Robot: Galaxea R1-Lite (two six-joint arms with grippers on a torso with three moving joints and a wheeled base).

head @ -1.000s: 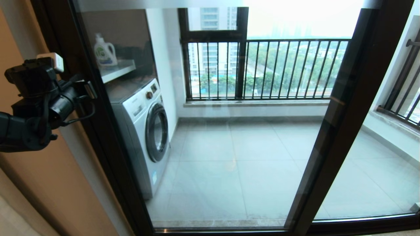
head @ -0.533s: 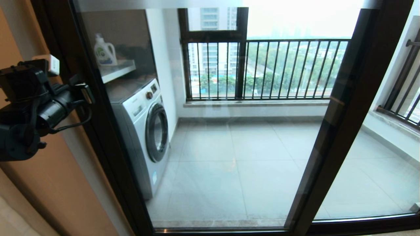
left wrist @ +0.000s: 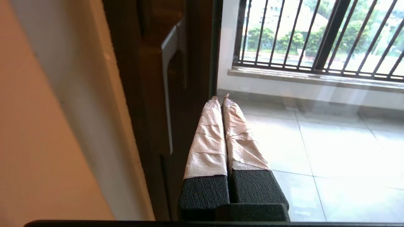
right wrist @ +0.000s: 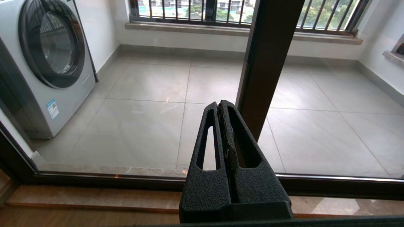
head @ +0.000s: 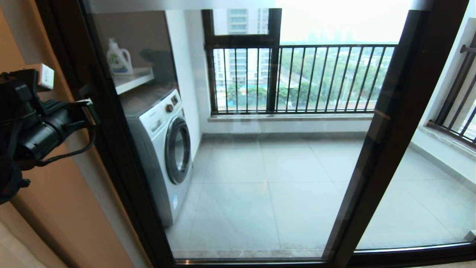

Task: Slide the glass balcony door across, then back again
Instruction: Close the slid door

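The glass balcony door (head: pixel 260 167) fills the head view, its dark left stile (head: pixel 111 149) standing against the wall and its right stile (head: pixel 386 130) slanting at the right. My left gripper (head: pixel 90 108) hovers in front of the left stile at handle height. In the left wrist view its taped fingers are shut together with nothing between them, and the left gripper (left wrist: pixel 221 98) points at the stile's edge beside the lever handle (left wrist: pixel 168 56). My right gripper (right wrist: pixel 220 104) is shut and empty, low before the glass, near the right stile (right wrist: pixel 268 56). It is outside the head view.
Behind the glass stand a washing machine (head: pixel 163 149), a shelf with a detergent bottle (head: pixel 118 57) and a barred window (head: pixel 297 78). An orange-beige wall (head: pixel 55 216) borders the door on the left. The door's bottom track (right wrist: pixel 94 178) runs above a stone step (right wrist: pixel 79 198).
My left arm has drawn back to the left and slightly down, but the gripper's tip still sits in front of the left stile. The door has not visibly moved.
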